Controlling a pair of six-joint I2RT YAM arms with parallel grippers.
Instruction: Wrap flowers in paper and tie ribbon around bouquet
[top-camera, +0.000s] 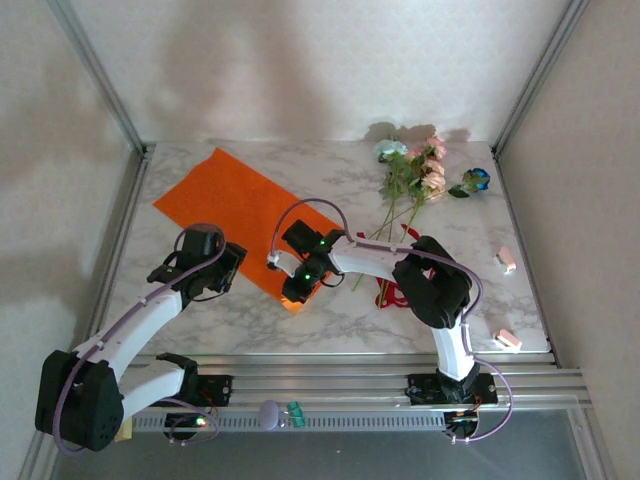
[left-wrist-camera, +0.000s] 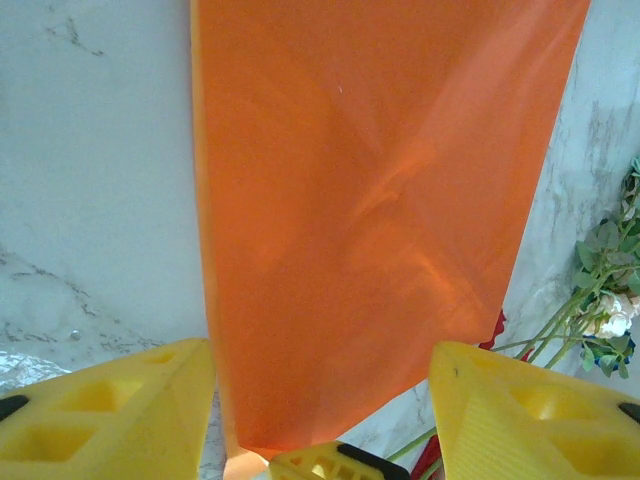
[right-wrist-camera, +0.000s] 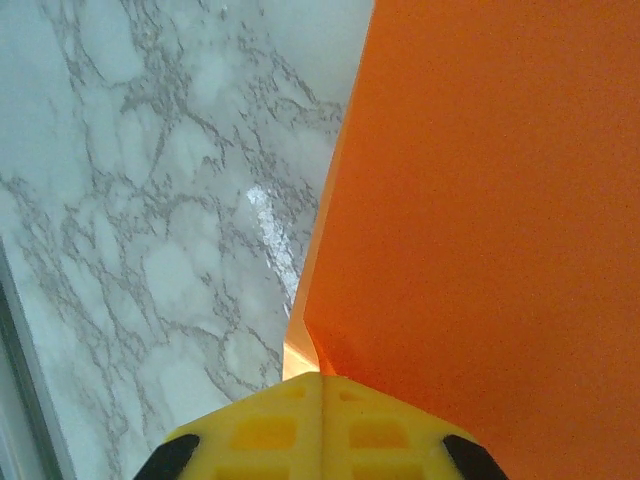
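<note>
The orange paper (top-camera: 235, 205) lies flat on the left half of the marble table, one corner pointing toward the arms. My right gripper (top-camera: 297, 290) is shut on that near corner; in the right wrist view its yellow jaws (right-wrist-camera: 321, 378) meet on the paper (right-wrist-camera: 480, 200), whose edge curls up there. My left gripper (top-camera: 230, 265) hovers open by the paper's left edge, the paper (left-wrist-camera: 370, 200) spread between its fingers (left-wrist-camera: 140, 400) without touching them. The flowers (top-camera: 415, 175) lie loose at the back right. The red ribbon (top-camera: 390, 292) sits under the right arm.
Two small pink pieces (top-camera: 506, 260) (top-camera: 507, 340) lie near the right edge of the table (top-camera: 250, 320). Metal frame posts stand at the back corners. An aluminium rail (top-camera: 330, 378) runs along the near edge. Green stems (left-wrist-camera: 560, 320) reach toward the paper's right side.
</note>
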